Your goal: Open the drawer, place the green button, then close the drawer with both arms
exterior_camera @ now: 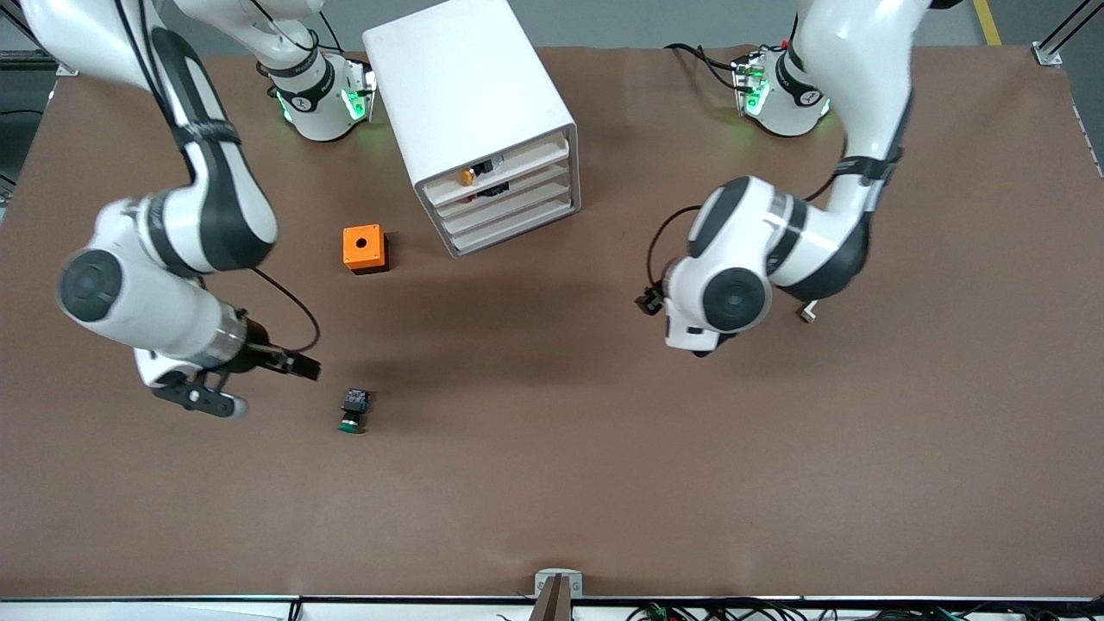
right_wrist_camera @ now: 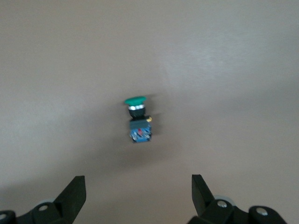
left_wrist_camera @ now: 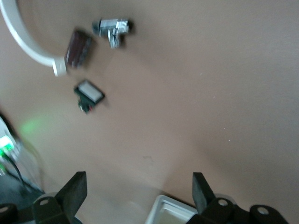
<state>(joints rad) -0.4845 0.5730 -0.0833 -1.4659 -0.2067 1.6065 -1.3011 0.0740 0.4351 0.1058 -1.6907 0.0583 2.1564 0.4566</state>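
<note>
Green-capped button (right_wrist_camera: 138, 120) lying on brown table (right_wrist_camera: 233, 70), right tool (right_wrist_camera: 138, 189) spread wide

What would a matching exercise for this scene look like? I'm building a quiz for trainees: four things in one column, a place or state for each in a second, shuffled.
Things:
1. green button
2. orange box
3. drawer cabinet
4. right gripper

Places or states:
A. between the two arm bases, top drawer closed
B. open, holding nothing
C. lying on its side on the bare table
D. beside the cabinet, toward the right arm's end

Pairs: 1-C, 2-D, 3-A, 4-B
</note>
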